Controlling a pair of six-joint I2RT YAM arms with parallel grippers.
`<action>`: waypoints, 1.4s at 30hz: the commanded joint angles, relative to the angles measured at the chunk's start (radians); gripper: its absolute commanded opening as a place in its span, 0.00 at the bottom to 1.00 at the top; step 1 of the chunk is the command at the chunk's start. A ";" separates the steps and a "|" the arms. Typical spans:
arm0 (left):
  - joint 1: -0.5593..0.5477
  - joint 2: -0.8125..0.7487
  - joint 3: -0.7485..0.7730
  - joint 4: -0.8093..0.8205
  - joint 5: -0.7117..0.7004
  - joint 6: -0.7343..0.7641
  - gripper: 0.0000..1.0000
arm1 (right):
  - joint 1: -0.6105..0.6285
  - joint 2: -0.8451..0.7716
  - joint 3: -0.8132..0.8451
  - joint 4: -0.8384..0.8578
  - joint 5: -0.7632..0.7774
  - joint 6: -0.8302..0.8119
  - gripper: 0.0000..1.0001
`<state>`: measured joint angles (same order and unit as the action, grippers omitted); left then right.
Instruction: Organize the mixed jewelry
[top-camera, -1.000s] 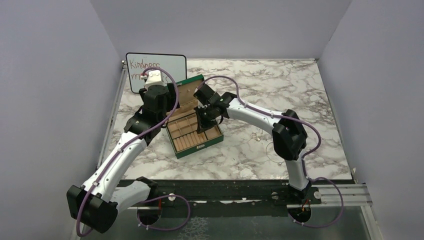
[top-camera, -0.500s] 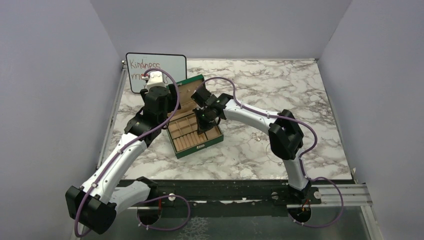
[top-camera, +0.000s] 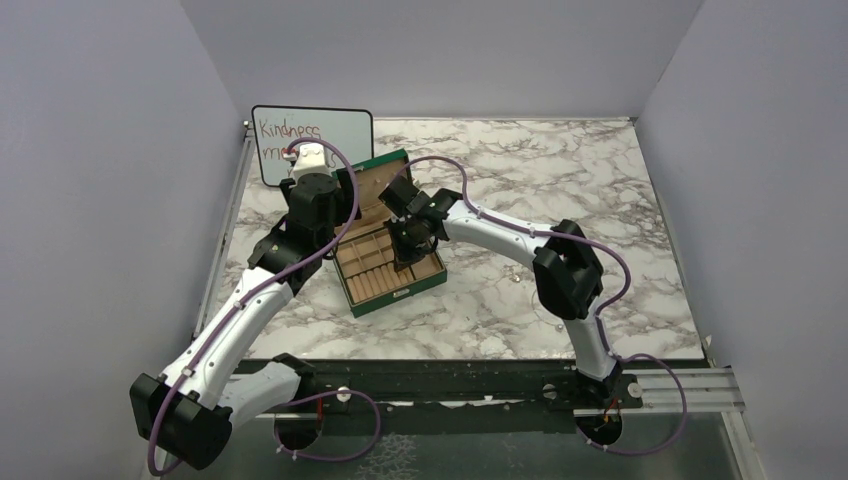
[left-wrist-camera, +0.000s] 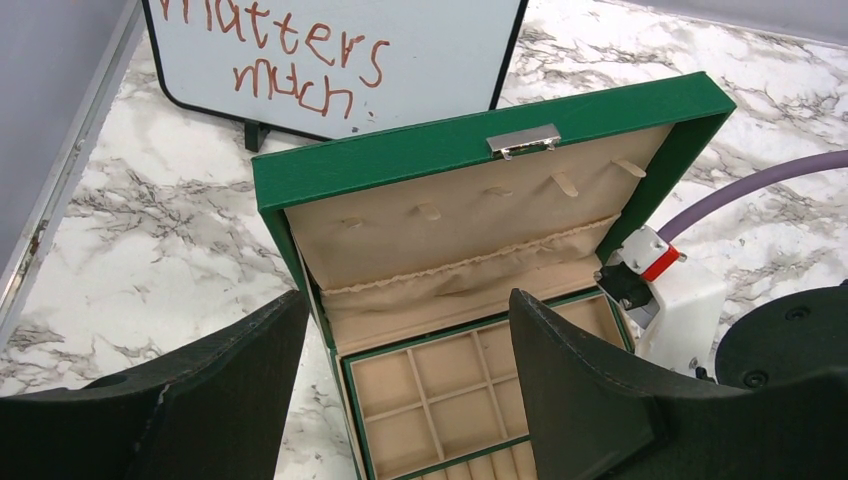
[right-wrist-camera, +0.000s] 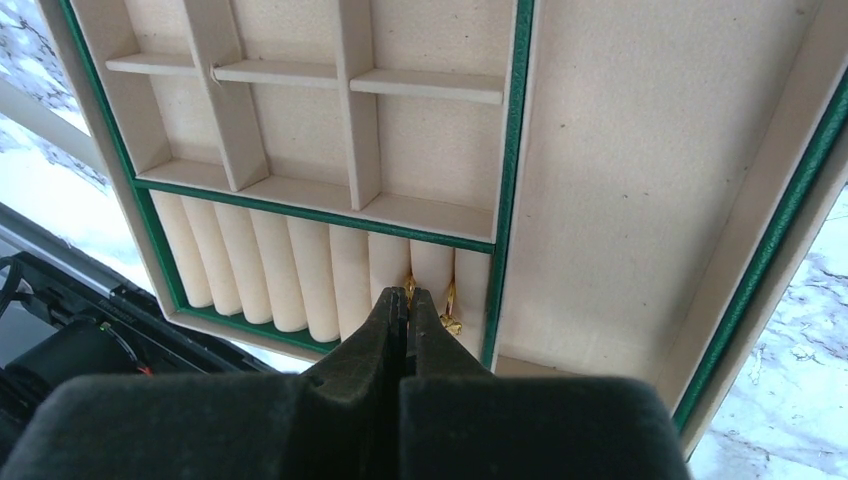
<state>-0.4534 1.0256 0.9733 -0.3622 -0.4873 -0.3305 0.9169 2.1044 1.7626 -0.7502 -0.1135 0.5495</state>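
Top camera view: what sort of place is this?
Probably a robot test booth, not a home: plain walls box in a marble-patterned table, a left arm and right arm are bolted at its near edge, and a whiteboard stands at the back.

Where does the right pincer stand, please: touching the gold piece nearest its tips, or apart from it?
Cannot tell. In the right wrist view the shut right pincer overlaps the gold piece at its tips; neither contact nor gap shows.
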 joint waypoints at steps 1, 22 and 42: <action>-0.004 -0.021 -0.008 0.002 -0.025 0.013 0.75 | 0.015 0.033 0.032 -0.041 0.034 0.010 0.01; -0.004 -0.022 -0.010 0.003 -0.019 0.012 0.75 | 0.028 0.027 0.069 -0.025 0.067 0.018 0.19; -0.005 -0.049 -0.022 0.052 0.159 0.027 0.78 | -0.007 -0.268 -0.166 0.113 0.265 0.102 0.28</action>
<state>-0.4541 1.0187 0.9722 -0.3607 -0.4526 -0.3309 0.9333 1.9450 1.6913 -0.6884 0.0387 0.6075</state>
